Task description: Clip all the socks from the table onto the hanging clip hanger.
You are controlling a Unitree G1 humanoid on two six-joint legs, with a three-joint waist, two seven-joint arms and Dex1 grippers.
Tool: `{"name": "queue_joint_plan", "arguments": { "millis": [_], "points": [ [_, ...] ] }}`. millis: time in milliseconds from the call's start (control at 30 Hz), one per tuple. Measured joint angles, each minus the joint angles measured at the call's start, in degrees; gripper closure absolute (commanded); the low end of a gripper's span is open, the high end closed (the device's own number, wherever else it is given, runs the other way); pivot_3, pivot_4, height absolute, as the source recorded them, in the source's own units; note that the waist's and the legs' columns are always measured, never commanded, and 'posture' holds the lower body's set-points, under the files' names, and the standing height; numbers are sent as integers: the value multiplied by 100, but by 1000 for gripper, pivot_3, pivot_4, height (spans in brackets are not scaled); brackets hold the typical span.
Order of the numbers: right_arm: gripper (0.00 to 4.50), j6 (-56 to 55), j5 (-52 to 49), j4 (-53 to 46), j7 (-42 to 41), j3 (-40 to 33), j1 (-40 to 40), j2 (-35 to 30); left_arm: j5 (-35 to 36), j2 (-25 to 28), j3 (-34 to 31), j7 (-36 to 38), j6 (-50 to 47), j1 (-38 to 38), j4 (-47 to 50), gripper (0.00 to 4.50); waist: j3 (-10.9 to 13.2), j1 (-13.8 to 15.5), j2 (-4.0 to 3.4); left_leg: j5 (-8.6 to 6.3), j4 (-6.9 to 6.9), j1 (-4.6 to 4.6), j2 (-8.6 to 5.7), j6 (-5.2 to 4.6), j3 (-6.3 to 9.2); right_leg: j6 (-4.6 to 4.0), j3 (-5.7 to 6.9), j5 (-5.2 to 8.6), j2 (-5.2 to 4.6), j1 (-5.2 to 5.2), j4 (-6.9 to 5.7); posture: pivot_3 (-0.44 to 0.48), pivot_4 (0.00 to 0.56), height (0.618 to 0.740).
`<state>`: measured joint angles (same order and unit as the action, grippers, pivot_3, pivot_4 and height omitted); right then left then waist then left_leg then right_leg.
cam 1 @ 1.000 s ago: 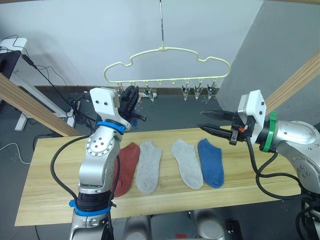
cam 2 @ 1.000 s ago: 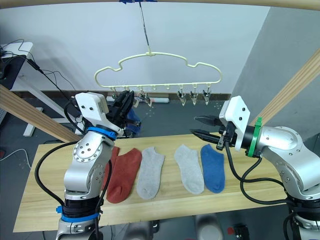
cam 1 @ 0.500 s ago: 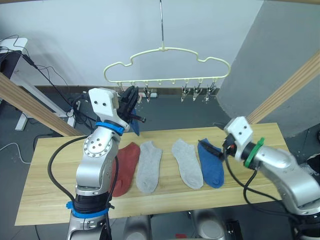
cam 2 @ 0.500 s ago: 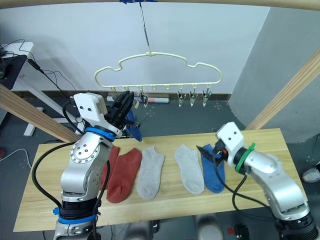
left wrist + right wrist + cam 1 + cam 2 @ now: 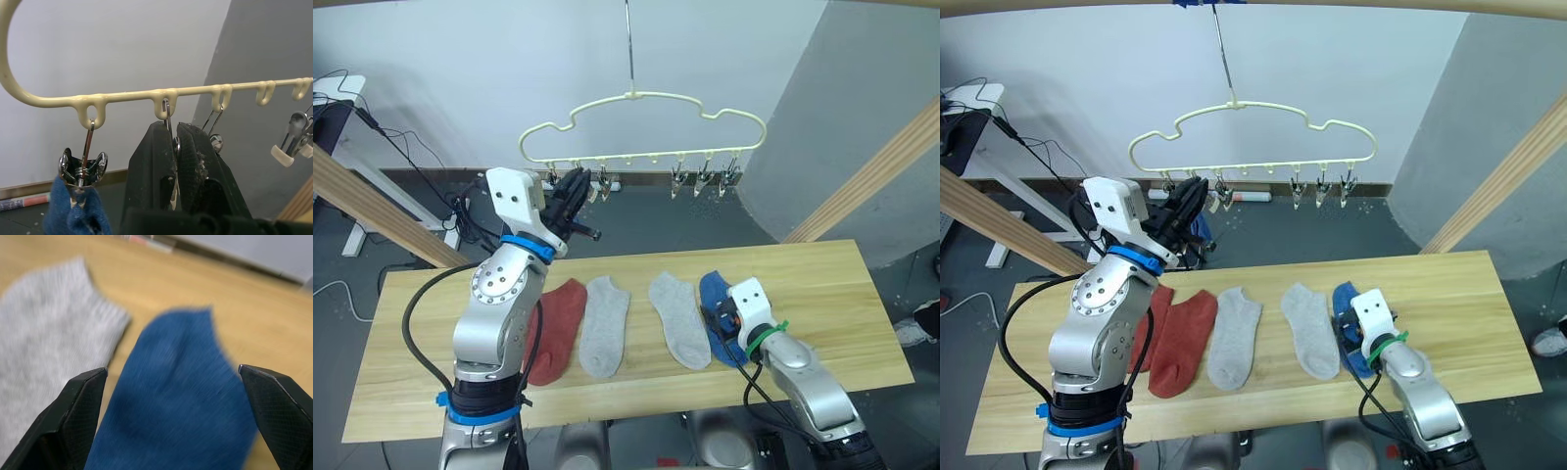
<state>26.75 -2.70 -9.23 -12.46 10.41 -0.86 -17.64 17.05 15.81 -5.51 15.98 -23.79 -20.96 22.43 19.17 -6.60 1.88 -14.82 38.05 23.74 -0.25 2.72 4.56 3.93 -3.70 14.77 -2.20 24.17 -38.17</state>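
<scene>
On the left, the left claw is raised to the cream-yellow clip hanger, and in the left wrist view its fingers are clenched on a metal clip that hangs from the second loop of the hanger bar. Just beside it, on the first loop, another clip already holds a blue sock. Below, on the wooden table, the other socks lie in a row: two rust-red socks partly behind the left arm, then a light grey sock, a second light grey sock, and at the right end a second blue sock. The right claw is low over this sock, its two fingers spread wide, one on each side of the blue fabric near the sock's end; it grasps nothing yet, and I cannot tell if the tips already touch the table. The step in hand, as I judge it, is to pick up this blue sock. To do it well, the claw should go straight down until both tips press on the fabric, then close near the cuff edge so that a free border stays above the fingers for the clip. It should take only the blue sock and not catch the grey one, which lies just beside it.
</scene>
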Motion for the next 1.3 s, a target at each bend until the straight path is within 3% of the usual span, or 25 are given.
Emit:
{"name": "queue_joint_plan", "arguments": {
  "millis": [100,200,567,700,867,1100,1300],
  "points": [
    [0,-275,24,403,-40,-54,-127,95,86,93,-34,88,-79,-5,0,4461,0,-3,1,0,0,-4,0,0,-1,0,0,0,4,-1,-1,-206,348,735],
    [558,-256,-89,691,-53,-271,-340,293,153,155,-50,138,-145,-37,0,4461,0,2,1,0,0,-8,1,0,2,-5,2,-3,7,-4,-3,-204,347,735],
    [4442,-80,-184,671,-338,-584,-302,250,793,401,-281,367,-600,-105,15,4461,-1,2,1,0,0,-9,1,1,3,-5,3,-4,7,-6,-4,-207,344,735],
    [4500,-85,-107,446,-763,-343,-328,-137,1166,455,-427,421,-874,-176,15,4461,0,1,-1,1,1,-8,-2,1,-1,-1,-2,-6,6,-4,-4,-207,345,735],
    [4500,-19,-140,-523,-1654,-101,-1373,-734,1844,495,-622,476,-1379,-232,25,4461,1,-85,-2,3,4,-9,4,0,2,8,-1,-13,15,-5,-3,-211,341,735],
    [4500,-360,-6,-554,-1883,622,-2400,-155,2453,414,-835,107,-1867,-404,67,4461,0,-125,-2,2,0,2,6,0,7,-1,5,-18,3,1,4,-209,338,735],
    [4500,-623,265,-282,-1732,931,-2499,248,2767,415,-903,-127,-2079,-434,157,4461,0,-85,-2,2,0,6,13,0,7,0,3,-17,-6,5,9,-202,334,735]
  ]
}}
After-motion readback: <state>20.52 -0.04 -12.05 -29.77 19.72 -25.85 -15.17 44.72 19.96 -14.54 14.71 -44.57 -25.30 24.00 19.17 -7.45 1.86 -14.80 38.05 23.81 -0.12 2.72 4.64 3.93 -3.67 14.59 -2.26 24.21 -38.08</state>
